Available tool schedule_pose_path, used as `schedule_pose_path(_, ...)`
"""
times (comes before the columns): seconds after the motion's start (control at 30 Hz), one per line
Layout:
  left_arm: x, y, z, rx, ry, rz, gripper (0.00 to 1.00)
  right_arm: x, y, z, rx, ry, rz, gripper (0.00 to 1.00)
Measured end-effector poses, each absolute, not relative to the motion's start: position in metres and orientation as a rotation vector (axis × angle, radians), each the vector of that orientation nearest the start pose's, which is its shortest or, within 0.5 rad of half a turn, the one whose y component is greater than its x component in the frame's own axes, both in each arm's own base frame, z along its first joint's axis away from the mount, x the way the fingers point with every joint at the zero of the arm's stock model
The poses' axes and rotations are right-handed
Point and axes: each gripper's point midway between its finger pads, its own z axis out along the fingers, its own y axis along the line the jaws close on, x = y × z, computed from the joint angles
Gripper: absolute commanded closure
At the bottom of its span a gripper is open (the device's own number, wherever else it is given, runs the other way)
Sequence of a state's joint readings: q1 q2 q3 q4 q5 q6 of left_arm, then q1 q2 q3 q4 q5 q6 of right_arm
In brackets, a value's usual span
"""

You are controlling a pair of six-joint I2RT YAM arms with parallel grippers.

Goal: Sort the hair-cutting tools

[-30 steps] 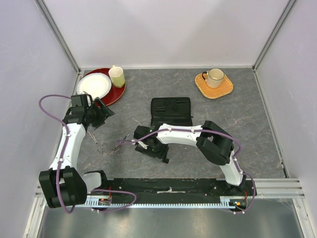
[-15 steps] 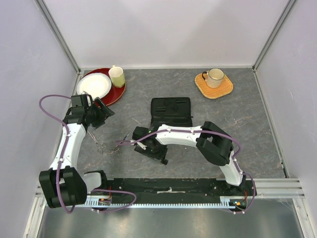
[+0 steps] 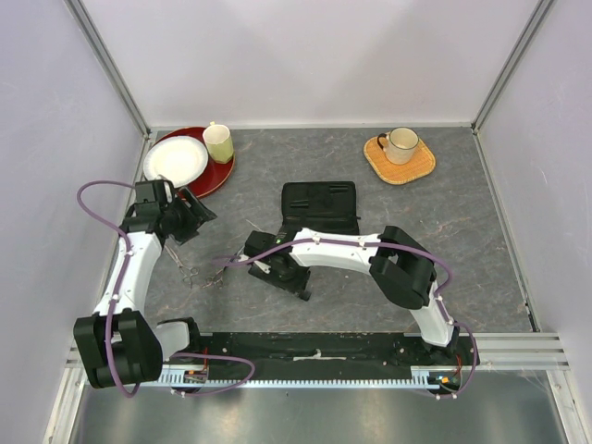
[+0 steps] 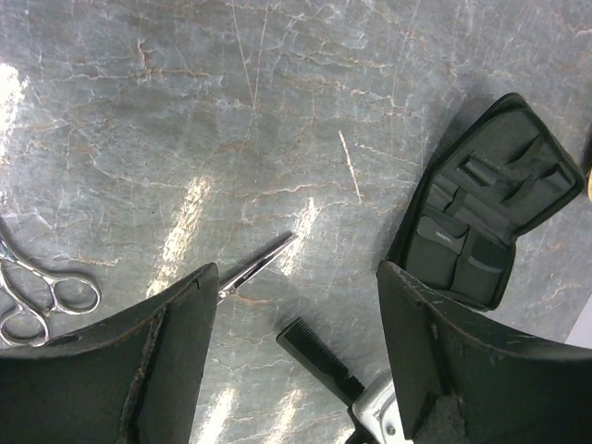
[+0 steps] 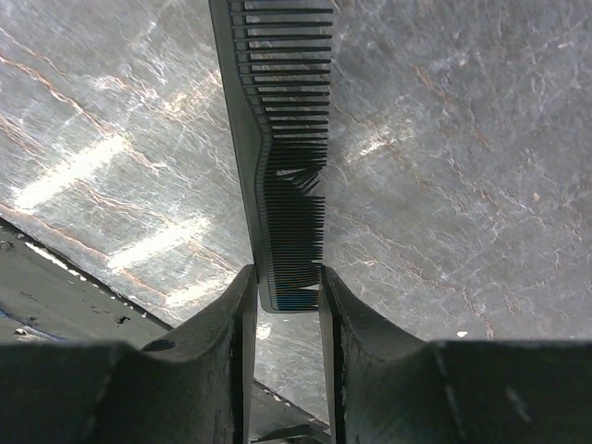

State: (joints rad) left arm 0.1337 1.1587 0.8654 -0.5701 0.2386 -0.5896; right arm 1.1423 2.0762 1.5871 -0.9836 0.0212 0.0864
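Wrist views, our right fingers (image 5: pixel 199 361) pinching a comb (image 5: pixel 277 185), left fingers (image 4: pixel 139 370) spread above bench (image 4: pixel 277 111) and scissors (image 4: pixel 26 268)

You were working in a robotics lab test cell rather than a home. Your grey marble-patterned tabletop (image 3: pixel 481 240) was boxed in by plain pale wall panels (image 3: pixel 314 55) set in bare aluminium struts (image 3: pixel 106 65). Two white-and-black robot arms (image 3: pixel 129 268) were bolted to a slotted metal rail (image 3: pixel 518 351) along the near edge, and a purple cable (image 3: pixel 97 190) looped loose. The homely things were a round red plate (image 3: pixel 217 176) and a cream mug (image 3: pixel 402 141) on a woven tan mat (image 3: pixel 416 166).
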Motion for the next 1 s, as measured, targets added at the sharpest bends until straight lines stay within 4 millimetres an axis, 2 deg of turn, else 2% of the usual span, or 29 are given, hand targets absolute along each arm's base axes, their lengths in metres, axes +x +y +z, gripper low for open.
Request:
schedule_pose_path(0.23, 0.286, -0.034, 0.116, -0.78, 2.403, -0.542, 0.23, 0.164, 0.337, 0.039, -1.486, 2.63, 0.034, 0.64)
schedule_pose_path(0.57, 0.256, -0.079, 0.093, -0.683, 2.436, -0.89, 0.21, 0.182, 0.337, 0.068, -1.352, 2.613, 0.063, 0.65)
schedule_pose_path(0.73, 0.251, -0.096, 0.094, -0.656, 2.357, -1.05, 0.21, 0.193, 0.345, 0.079, -1.253, 2.619, 0.107, 0.65)
schedule_pose_path(1.0, 0.259, -0.117, 0.113, -0.556, 2.202, -1.242, 0.21, 0.204, 0.367, 0.1, -1.126, 2.595, 0.212, 0.65)
